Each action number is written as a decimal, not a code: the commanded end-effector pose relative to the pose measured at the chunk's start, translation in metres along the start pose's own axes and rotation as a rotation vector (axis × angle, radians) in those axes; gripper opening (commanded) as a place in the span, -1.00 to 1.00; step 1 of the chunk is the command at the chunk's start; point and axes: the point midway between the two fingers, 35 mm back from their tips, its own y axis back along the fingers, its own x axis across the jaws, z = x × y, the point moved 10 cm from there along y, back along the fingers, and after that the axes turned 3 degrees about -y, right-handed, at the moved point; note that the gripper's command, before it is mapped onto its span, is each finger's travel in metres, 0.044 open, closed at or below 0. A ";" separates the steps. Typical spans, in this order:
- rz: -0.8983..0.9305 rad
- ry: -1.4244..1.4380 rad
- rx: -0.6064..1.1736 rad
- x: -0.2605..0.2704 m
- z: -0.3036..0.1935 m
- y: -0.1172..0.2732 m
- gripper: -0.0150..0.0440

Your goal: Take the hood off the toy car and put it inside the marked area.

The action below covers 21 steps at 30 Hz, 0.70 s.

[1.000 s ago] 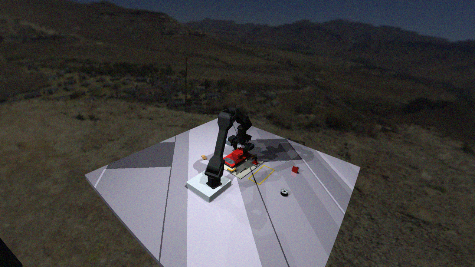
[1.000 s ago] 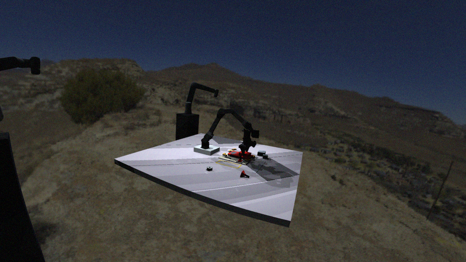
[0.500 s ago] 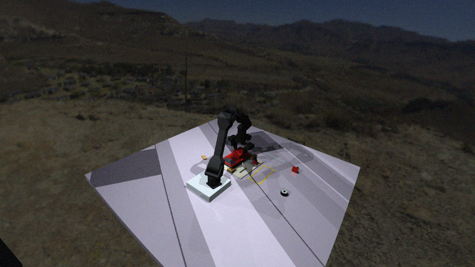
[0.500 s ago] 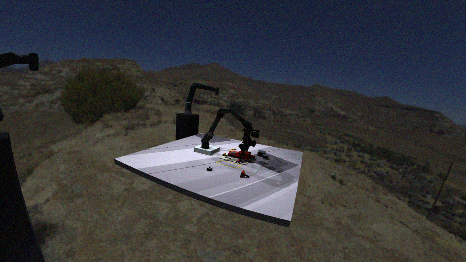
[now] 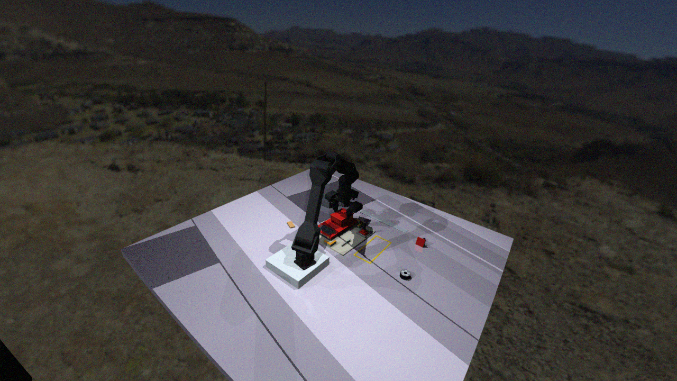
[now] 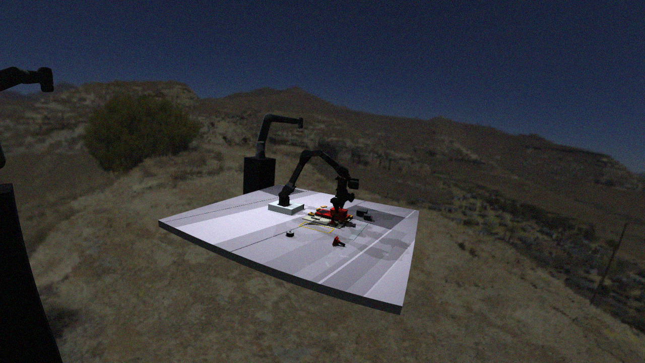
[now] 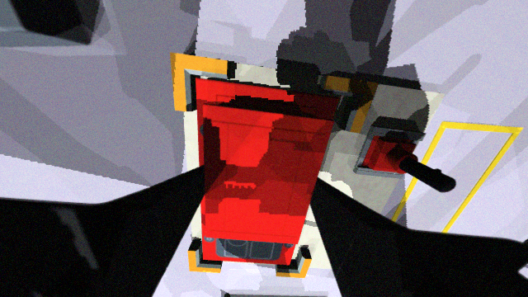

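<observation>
My gripper [image 5: 344, 209] [image 6: 338, 207] [image 7: 260, 175] is shut on the red hood [image 5: 340, 218] [image 7: 243, 144], with one finger against each long side. The hood is level and a little above the red toy car [image 5: 332, 230] [image 6: 321, 214] [image 7: 206, 91]; in the wrist view it covers part of the car's grey end panel. The car sits between orange corner brackets. The marked area, a yellow outline [image 5: 383, 239] [image 6: 316, 229] [image 7: 480, 127], lies beside the car's base plate, and none of the hood is in it.
The cream base plate [image 5: 344, 249] [image 7: 344, 146] carries a red block with a black handle [image 7: 375, 154] between the car and the outline. Beyond are a loose red piece [image 5: 420, 242] [image 6: 335, 241] and a small wheel [image 5: 405, 273] [image 6: 289, 233]. Dark blocks [image 6: 362, 212] stand behind the car.
</observation>
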 end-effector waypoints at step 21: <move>0.003 0.001 -0.008 0.000 0.001 0.028 -0.49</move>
